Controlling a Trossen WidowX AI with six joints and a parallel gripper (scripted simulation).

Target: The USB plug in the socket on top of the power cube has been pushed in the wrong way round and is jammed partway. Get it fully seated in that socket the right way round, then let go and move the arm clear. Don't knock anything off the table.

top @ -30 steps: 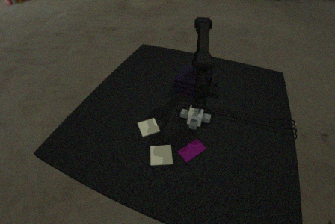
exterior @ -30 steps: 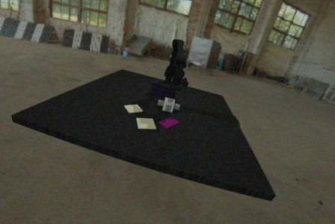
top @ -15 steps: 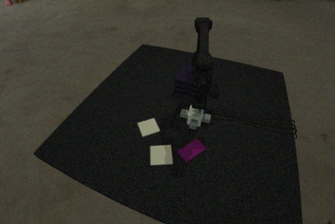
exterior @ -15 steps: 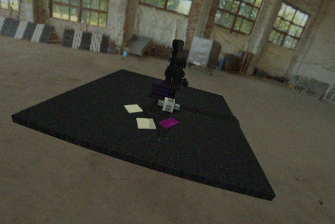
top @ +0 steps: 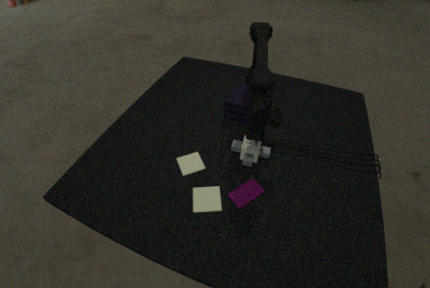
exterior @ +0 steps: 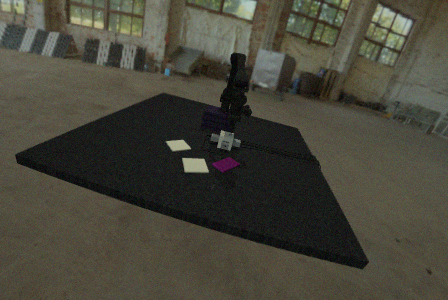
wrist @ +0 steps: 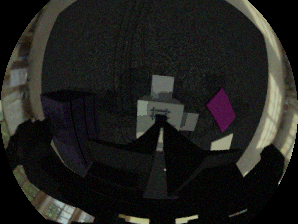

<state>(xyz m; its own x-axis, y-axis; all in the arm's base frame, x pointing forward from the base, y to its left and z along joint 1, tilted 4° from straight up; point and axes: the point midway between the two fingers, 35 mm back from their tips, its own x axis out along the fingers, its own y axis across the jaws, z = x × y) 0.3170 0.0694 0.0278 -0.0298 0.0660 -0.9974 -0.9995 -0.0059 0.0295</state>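
The power cube [top: 245,150] [exterior: 225,139] [wrist: 145,109], white with grey blocks on its sides, stands on the dark table. My gripper [top: 257,136] [wrist: 161,124] is shut, pointing down, with its tips at the top of the cube in the wrist view. The fingers are nearly together on the USB plug, which is dark and mostly hidden by them. How deep the plug sits and which way round it is cannot be told. Small dark socket outlines show on the cube's face beside the tips.
A dark purple box [top: 237,106] [exterior: 213,118] [wrist: 67,122] stands behind the cube, close to the arm. Two cream squares [top: 191,163] [top: 206,200] and a magenta card [top: 246,193] [exterior: 226,164] [wrist: 221,110] lie in front. Thin black cables [top: 326,156] run to the right table edge.
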